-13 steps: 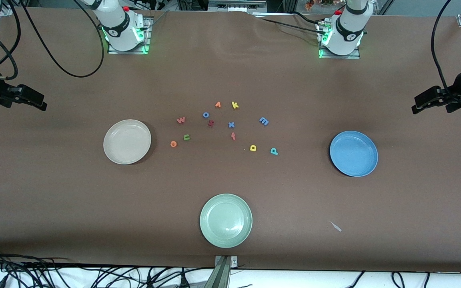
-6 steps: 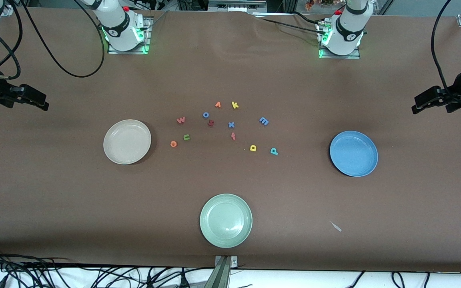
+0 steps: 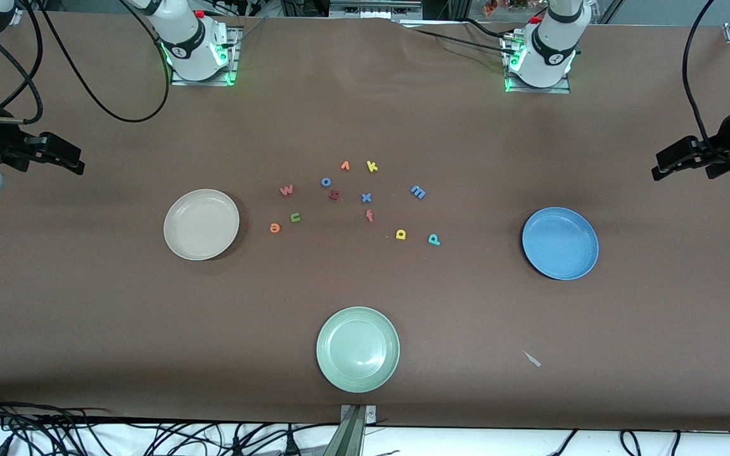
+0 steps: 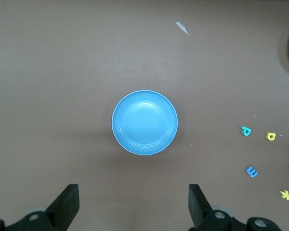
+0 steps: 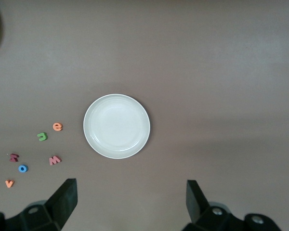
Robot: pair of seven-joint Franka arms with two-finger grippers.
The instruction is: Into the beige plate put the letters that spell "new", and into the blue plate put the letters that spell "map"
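The letters lay in a loose cluster at the middle of the brown table [image 3: 86,304], all flat on the cloth and none in a plate. The green n [image 3: 295,218] and orange e [image 3: 274,227] sat just beside each other at the end of the cluster toward the beige plate [image 3: 201,224], with the dark pinkish-red w [image 3: 286,190] near them, farther from the front camera. The blue m [image 3: 417,191], yellow a [image 3: 400,235] and teal p [image 3: 433,239] sat at the end toward the blue plate [image 3: 559,243]. Between these groups lay a yellow k [image 3: 372,166], orange v [image 3: 345,166], blue o [image 3: 326,182], dark red h [image 3: 334,195], blue x [image 3: 366,197] and a reddish f [image 3: 369,216], each apart from its neighbours.

Bare cloth ringed the cluster, with a wide gap to each plate. A pale green plate [image 3: 357,348] sat well apart from the letters, near the table edge closest to the front camera. A small pale scrap [image 3: 532,359] lay on the cloth between the green and blue plates.

The right gripper [image 3: 64,159] hung at the right arm's end of the table, well apart from the letters, its fingers [image 5: 62,198] spread wide and holding nothing. The left gripper [image 3: 672,161] hung at the left arm's end, also spread wide and empty, fingers [image 4: 67,204] showing in its wrist view. Both arms ran off the picture's sides. In the wrist views the green plate was cut off at the frame edge.
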